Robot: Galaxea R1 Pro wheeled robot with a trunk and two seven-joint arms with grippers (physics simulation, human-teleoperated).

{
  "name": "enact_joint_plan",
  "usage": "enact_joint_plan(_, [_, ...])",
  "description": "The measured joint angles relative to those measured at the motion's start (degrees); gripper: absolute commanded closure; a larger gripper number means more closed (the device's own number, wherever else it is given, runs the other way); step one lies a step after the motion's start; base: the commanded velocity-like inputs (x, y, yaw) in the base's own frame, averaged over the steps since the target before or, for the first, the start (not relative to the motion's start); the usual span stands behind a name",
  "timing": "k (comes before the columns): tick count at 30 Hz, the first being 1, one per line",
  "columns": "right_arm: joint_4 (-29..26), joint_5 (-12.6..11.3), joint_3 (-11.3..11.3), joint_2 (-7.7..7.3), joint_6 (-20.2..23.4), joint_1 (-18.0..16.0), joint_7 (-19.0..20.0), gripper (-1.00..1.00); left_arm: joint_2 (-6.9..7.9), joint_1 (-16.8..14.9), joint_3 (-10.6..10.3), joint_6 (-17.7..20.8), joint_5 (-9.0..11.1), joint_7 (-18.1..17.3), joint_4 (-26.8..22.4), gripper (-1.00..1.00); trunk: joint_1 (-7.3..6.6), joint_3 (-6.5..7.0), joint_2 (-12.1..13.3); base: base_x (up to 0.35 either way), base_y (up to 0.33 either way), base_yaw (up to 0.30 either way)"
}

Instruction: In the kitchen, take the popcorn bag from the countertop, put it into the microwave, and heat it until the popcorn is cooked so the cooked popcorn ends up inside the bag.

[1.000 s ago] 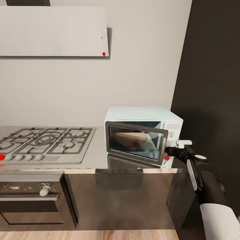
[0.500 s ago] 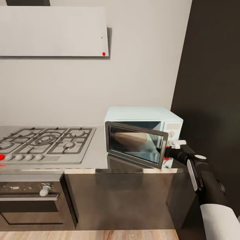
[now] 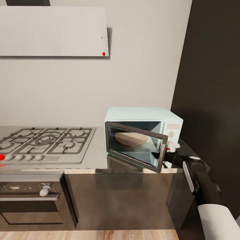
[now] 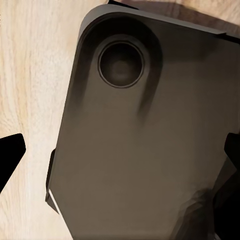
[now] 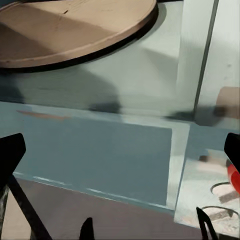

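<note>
Popcorn bag (image 3: 130, 138) – not inside microwave (image 3: 143, 120) on countertop (image 3: 96, 150) | door (image 3: 135, 145) ajar | right tool (image 3: 159, 155) at door edge, spread wide, holding nothing | loading, closing, heating left

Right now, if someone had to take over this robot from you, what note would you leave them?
Left gripper: open, holding nothing, hanging over the wood floor.
Right gripper: open, empty, at the free edge of the microwave's door.
The microwave stands on the countertop beside the gas hob. Its door is partly open, and a round tan plate lies inside.
Done: door unlatched.
Left: probably swing the door wide, put the popcorn bag inside, shut the door and start the heating.
</note>
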Motion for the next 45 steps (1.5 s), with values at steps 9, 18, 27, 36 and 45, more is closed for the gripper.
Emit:
enact_joint_plan(9, [0.25,0.36,0.03,-0.37,-0.06,0.0,2.31,-1.0,-0.02,-0.02,0.01,-0.09,0.03,0.03,0.0,-1.0,0.02,0.0,0.0,-0.169,0.099,0.0])
enact_joint_plan(18, [1.56,0.28,0.29,0.03,-0.03,0.0,2.43,-1.0,0.08,0.0,0.08,-0.08,0.02,0.03,0.0,-1.0,0.0,0.0,0.0,-0.114,0.093,0.0])
enact_joint_plan(27, [2.04,0.49,0.14,-0.86,-0.07,0.0,13.73,-1.0,0.56,-0.01,0.08,-0.02,0.12,-0.28,0.0,-1.0,0.0,0.0,0.0,-0.001,0.001,0.0])
enact_joint_plan(36, [1.7,0.84,0.25,-1.59,-0.17,0.0,26.51,-1.0,0.52,0.0,0.08,-0.05,0.12,-0.29,0.0,-1.0,0.0,0.0,0.0,0.0,0.0,0.0])
enact_joint_plan(45, [1.18,0.66,0.42,-1.73,-0.12,-0.01,28.24,-1.0,0.52,-0.01,0.08,-0.08,0.13,-0.29,0.0,-1.0,0.0,0.0,0.0,0.0,0.0,0.0])
